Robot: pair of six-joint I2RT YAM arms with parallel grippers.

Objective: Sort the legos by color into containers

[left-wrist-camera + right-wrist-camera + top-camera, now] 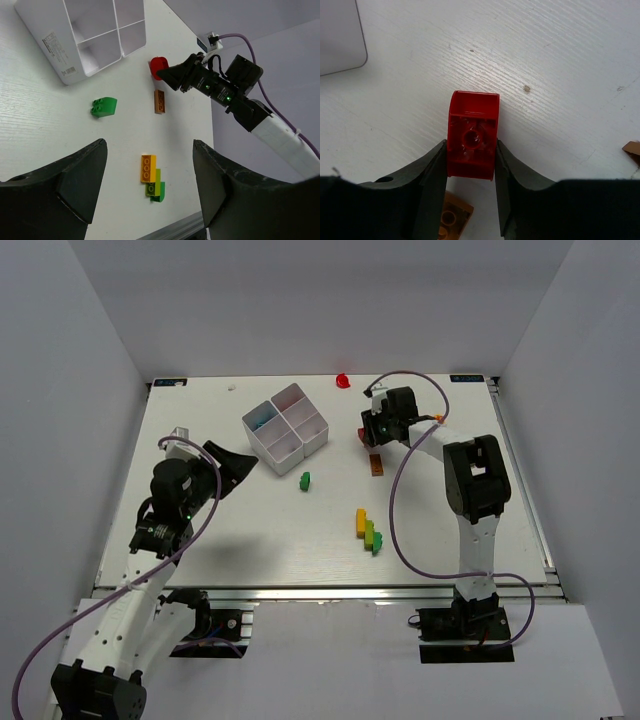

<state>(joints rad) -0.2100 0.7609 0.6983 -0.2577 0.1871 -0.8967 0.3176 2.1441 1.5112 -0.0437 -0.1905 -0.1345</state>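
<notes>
A: So, desk (300, 550), white tray (262, 447) near its far edge, left gripper (150, 147) wide open and empty?
B: Yes. Right gripper (470, 150) pinches red brick (472, 122) toward the far-right corner, fingers flush on both sides. Lift straight, clear the tray wall, release low.

The whole table (250, 530) is viewed from high above its near edge, looking down and forward. The left wrist view is aimed low across the table, past the left tool (150, 150), toward the tray (50, 45) and right arm (240, 95). The right wrist view is held very close above a red brick (472, 134), facing down. Tray and right arm are shared with the top view.
</notes>
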